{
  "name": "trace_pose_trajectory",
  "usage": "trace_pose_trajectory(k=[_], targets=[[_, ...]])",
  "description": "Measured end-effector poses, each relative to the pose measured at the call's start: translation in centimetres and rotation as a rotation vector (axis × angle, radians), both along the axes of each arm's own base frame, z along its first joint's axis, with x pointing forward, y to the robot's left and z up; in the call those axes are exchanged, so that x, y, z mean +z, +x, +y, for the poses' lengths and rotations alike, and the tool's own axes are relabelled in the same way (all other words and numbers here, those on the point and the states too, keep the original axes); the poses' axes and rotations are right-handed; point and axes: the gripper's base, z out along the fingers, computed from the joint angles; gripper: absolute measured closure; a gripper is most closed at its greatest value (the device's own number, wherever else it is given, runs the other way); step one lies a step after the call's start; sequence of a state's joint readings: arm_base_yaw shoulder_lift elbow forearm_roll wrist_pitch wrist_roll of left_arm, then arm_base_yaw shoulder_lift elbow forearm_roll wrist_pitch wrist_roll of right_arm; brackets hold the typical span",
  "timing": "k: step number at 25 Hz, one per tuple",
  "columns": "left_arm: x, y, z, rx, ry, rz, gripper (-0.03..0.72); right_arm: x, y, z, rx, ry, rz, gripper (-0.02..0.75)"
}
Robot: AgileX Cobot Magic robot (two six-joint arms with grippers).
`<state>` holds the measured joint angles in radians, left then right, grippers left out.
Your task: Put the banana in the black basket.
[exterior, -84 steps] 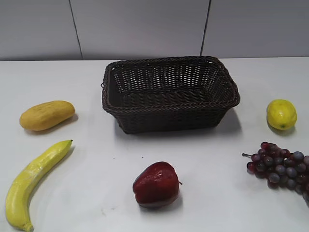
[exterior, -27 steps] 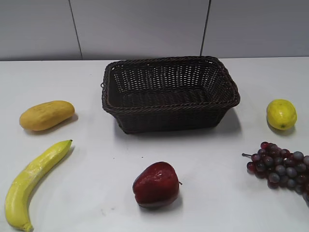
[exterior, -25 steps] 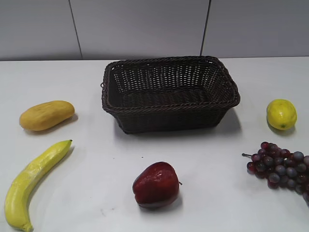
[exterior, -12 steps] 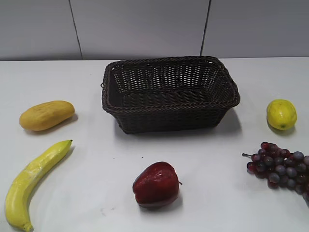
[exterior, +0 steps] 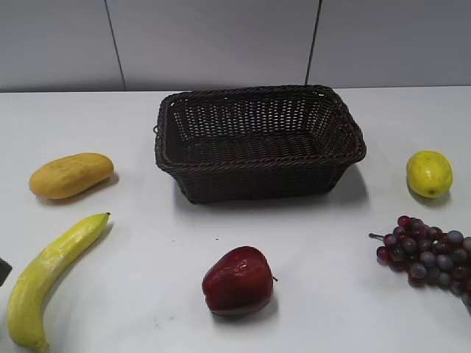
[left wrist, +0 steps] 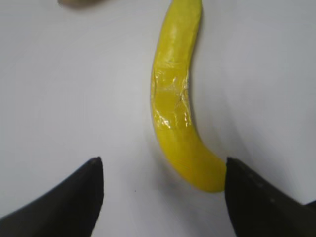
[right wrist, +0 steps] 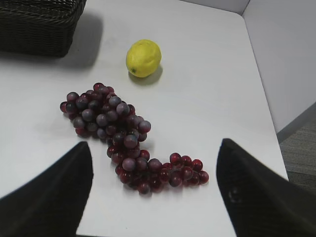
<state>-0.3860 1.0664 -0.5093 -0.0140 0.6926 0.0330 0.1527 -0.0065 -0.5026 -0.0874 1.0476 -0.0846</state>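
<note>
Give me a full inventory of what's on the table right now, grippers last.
banana: one, yellow, front left, lying on the table.
black basket: one, dark woven, centre back, nothing visible inside.
oval fruit: one, orange-yellow, left, behind the banana.
apple: one, dark red, front centre.
lemon: one, yellow, right of the basket.
grapes: one bunch, purple-red, front right.
table: one, white.
left gripper: one, black, open, over the banana's near end.
right gripper: one, black, open, above the grapes.
</note>
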Motion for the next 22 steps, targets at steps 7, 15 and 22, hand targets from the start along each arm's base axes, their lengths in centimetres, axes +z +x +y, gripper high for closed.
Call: trace_pose_trajectory(k=[7, 15, 22], targets=[[-4.0, 3.1, -1.2, 0.000, 0.044, 0.098, 0.122, 0.0, 0.0, 0.0, 0.000, 0.000, 0.000, 0.145], [-7.3, 6.3, -2.4, -0.013, 0.093, 0.184, 0.123, 0.0, 0.0, 0.0, 0.000, 0.000, 0.000, 0.145], [-9.6, 7.1, -2.8, -0.014, 0.123, 0.261, 0.134, 0.0, 0.0, 0.0, 0.000, 0.000, 0.000, 0.145]])
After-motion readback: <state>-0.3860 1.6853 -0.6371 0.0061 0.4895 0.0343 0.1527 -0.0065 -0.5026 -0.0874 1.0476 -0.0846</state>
